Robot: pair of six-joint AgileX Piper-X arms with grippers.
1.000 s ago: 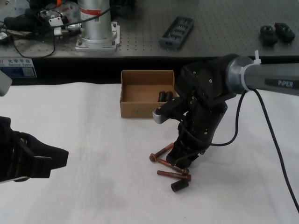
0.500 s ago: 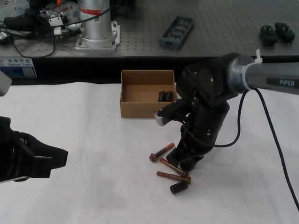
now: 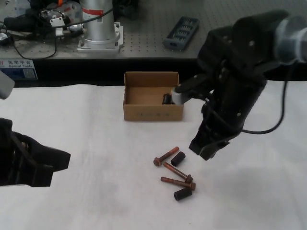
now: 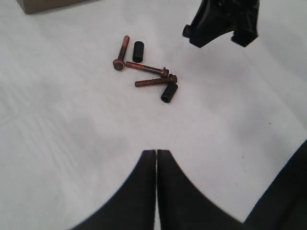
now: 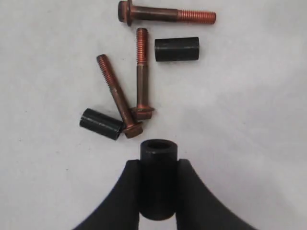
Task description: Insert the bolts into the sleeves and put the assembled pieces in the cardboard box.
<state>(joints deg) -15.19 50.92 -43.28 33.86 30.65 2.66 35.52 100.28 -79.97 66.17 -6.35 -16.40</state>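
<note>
Black sleeve (image 5: 158, 184) sits tight in my right gripper (image 3: 207, 149), held up over the white cloth (image 3: 96, 191), and no bolt is in it yet. My left gripper (image 4: 157, 155) hangs higher on the other side, its fingers pressed together with nothing between them. I think the job is only partly done: dark pieces (image 3: 166, 98) lie in the cardboard box (image 3: 153, 114), but three copper bolts (image 3: 166, 155) and two more sleeves (image 3: 183, 193) wait on the cloth near it. Two bolts meet at their heads, right by one sleeve, so picking one alone may be tricky. Far behind, on the grey bench (image 3: 230, 19), stand a metal post (image 3: 98, 21) and a dark tray (image 3: 181, 32), well out of my way
</note>
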